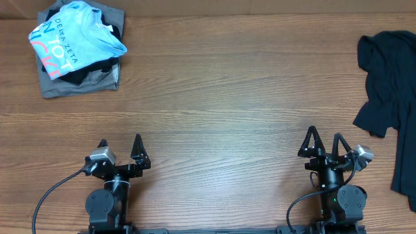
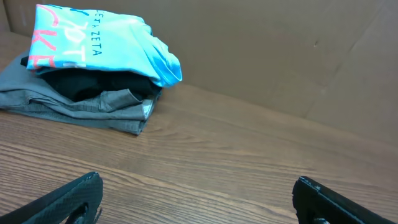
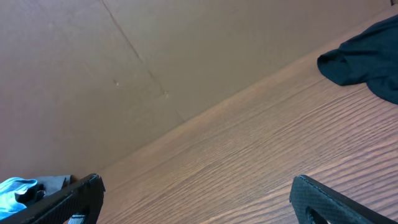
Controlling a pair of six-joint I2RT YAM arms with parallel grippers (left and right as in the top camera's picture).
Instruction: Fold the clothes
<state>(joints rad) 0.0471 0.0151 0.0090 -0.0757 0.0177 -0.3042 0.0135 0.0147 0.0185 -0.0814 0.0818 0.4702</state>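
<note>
Clothes (image 1: 73,40) lie untouched; left hand (image 1: 119,140) and right hand (image 1: 324,133) gape wide, empty.

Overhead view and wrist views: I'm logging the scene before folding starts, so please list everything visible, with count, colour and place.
light-blue T-shirt: one, light blue with white and pink-red lettering, top of the far-left pile
black garment: one, black, under it in the pile
grey garment: one, grey, bottom of the pile
dark garment: one, dark, crumpled at the right edge
table: one, brown wood
cardboard wall: one, brown, behind the table
left gripper: one, black, near edge, open, empty
right gripper: one, black, near edge, open, empty
</note>
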